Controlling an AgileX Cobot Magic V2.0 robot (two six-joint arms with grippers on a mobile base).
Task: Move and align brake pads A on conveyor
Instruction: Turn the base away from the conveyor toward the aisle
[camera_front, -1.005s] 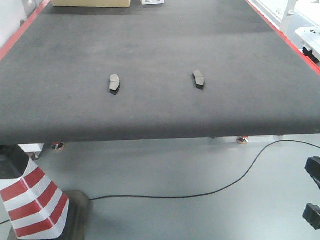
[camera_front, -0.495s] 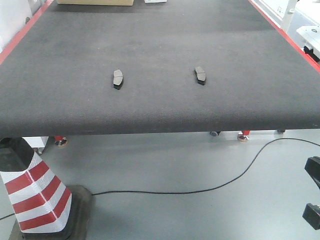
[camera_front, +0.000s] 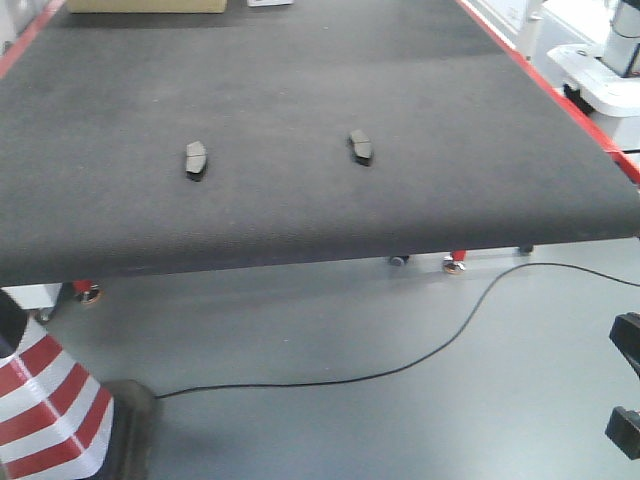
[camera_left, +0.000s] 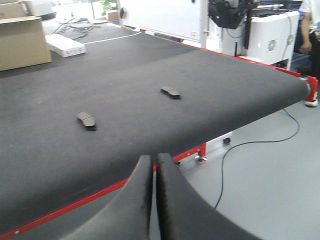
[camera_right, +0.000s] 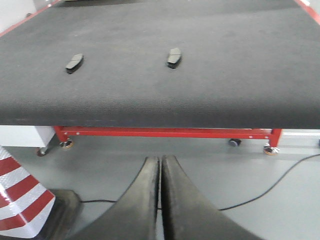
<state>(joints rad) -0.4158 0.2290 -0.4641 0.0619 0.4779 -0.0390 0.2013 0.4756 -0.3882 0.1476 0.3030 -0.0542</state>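
Two dark grey brake pads lie apart on the conveyor (camera_front: 300, 90), near its front edge: a left pad (camera_front: 195, 159) and a right pad (camera_front: 360, 147). Both show in the left wrist view, the left pad (camera_left: 86, 120) and the right pad (camera_left: 171, 92), and in the right wrist view, the left pad (camera_right: 74, 62) and the right pad (camera_right: 173, 57). Only these two pads are in view. My left gripper (camera_left: 154, 157) is shut and empty, off the belt's red edge. My right gripper (camera_right: 160, 159) is shut and empty, over the floor in front of the belt.
A red-and-white traffic cone (camera_front: 50, 410) stands on the floor at the lower left. A black cable (camera_front: 400, 370) runs across the floor. A cardboard box (camera_left: 20, 42) and a white box (camera_left: 65, 45) sit at the belt's far end. White machines (camera_front: 600, 80) stand to the right.
The front view has shifted: belt, pads and cone now sit further left in frame. The pads keep their places on the belt.
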